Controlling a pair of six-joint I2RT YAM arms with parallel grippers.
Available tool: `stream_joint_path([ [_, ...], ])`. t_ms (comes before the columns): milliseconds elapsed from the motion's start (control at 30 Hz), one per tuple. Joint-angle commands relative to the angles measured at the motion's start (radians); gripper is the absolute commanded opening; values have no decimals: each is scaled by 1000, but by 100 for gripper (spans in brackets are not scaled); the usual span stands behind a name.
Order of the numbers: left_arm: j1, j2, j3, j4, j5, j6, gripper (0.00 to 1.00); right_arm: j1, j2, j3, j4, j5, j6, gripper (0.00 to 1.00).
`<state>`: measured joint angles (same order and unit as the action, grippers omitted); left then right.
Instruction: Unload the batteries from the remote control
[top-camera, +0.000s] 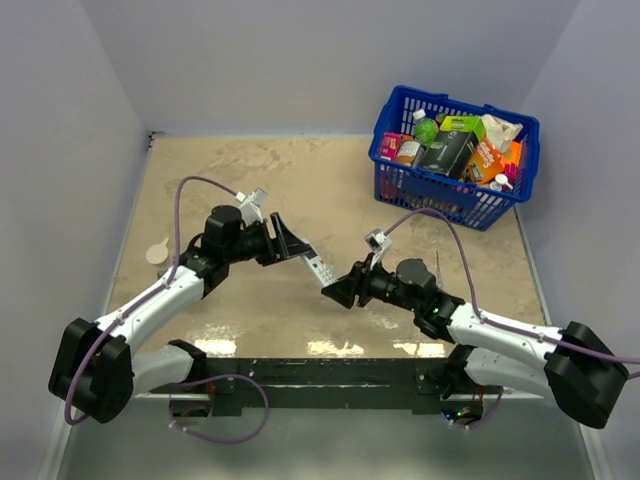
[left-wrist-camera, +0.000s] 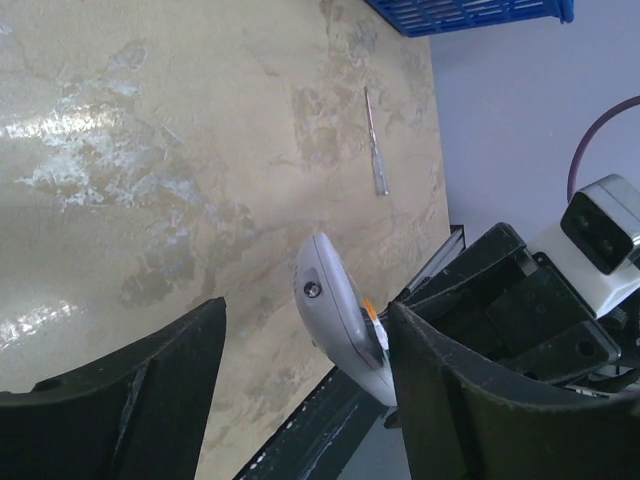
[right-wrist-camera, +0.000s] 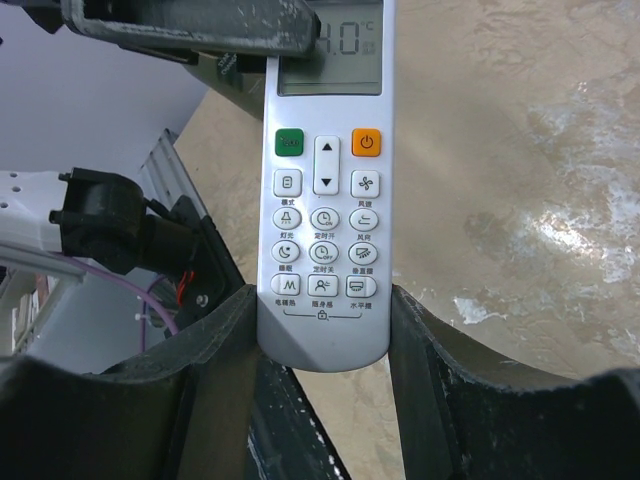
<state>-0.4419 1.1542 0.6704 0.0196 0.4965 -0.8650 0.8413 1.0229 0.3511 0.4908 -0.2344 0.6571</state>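
Judged at the bracing step: right tool (right-wrist-camera: 322, 305) pinches the remote control (right-wrist-camera: 322, 200) by its lower end, left tool (left-wrist-camera: 305, 312) stands spread about its upper end; batteries unseen; next, clamp and expose the bay.

Top view: fixed, high behind the arm bases (top-camera: 330, 378), looking down over the whole desk (top-camera: 300, 180); distant.
Left wrist view: close, sighting out through the left claw (left-wrist-camera: 300, 335), low across the desk (frame rolled sideways).
Right wrist view: very close, along the right claw (right-wrist-camera: 322, 300), onto the button face of the remote control (right-wrist-camera: 322, 200).
Overlap: all three views include the remote control; the left wrist view sees it nearly edge-on.
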Motion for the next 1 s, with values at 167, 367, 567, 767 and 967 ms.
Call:
stream_joint_path([
  [167, -9, 2, -37, 98, 43, -75, 41, 1, 46, 29, 33, -22, -25, 38],
  [367, -9, 38, -34, 30, 25, -65, 0, 4, 66, 84, -101, 61, -63, 61],
  [567, -9, 67, 18, -96, -34, -60, 0, 22, 65, 161, -262, 220, -128, 85],
  [767, -9, 88, 66, -214, -137, -83, 0, 83, 126, 253, -368, 358, -221, 79],
  [967, -9, 111, 112, -335, -226, -143, 0, 221, 233, 327, -371, 486, -269, 73],
])
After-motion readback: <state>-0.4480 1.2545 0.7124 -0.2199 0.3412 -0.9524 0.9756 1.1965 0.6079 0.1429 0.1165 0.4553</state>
